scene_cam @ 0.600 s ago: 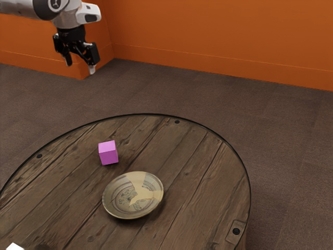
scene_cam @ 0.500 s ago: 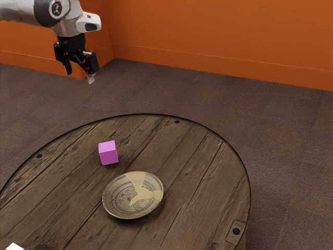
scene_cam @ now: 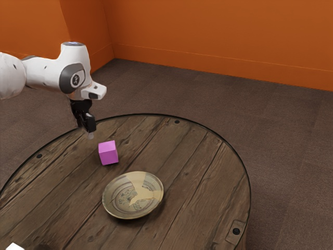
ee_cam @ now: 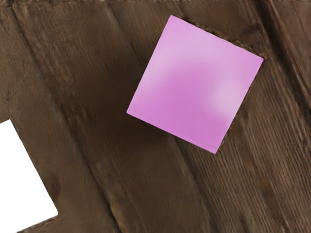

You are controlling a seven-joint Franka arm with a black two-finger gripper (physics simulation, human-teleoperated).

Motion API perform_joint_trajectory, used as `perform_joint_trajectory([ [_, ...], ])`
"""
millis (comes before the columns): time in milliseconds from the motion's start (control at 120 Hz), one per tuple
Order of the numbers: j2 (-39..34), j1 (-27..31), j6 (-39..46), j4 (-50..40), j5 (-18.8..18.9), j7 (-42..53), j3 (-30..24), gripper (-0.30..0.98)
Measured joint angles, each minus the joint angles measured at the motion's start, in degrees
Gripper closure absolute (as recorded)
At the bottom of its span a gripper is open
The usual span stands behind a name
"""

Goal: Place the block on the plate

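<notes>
Over the table's far-left part in the exterior view is my gripper (scene_cam: pixel 85 130), higher than the pink block (scene_cam: pixel 108 153) and apart from it. The block rests on the wood, with bare table between it and the plate (scene_cam: pixel 133 195). That plate is shallow, beige and patterned, with nothing on it. From above, the wrist view looks onto the pink block (ee_cam: pixel 194 85), turned at a slant to the planks.
The round wooden table (scene_cam: pixel 203 172) has a dark rim. A white object (scene_cam: pixel 14 247) is cut off at the exterior view's lower left corner. In the wrist view a white shape (ee_cam: pixel 22 182) lies apart from the block.
In the exterior view my arm has come down and slightly to that view's right, bringing the hand from beyond the table to near the block. My hand has turned. Block and plate have stayed put.
</notes>
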Motion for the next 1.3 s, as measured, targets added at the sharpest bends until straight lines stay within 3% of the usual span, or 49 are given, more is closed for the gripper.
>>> perform_joint_trajectory([
  [267, 11.22, 4.66, 4.67, 8.22, 0.24, 11.26, -7.42, 0.00],
  [792, 11.00, 3.10, 9.80, 2.01, -0.85, 22.92, -7.75, 0.00],
  [967, 11.94, 3.50, 11.48, 2.02, -1.16, 24.63, -7.79, 0.05],
  [1192, 12.94, 3.62, 12.77, 2.01, -1.24, 26.17, -7.79, 0.23],
  [1300, 12.98, 3.56, 13.13, 2.02, -1.09, 26.66, -7.71, 0.26],
])
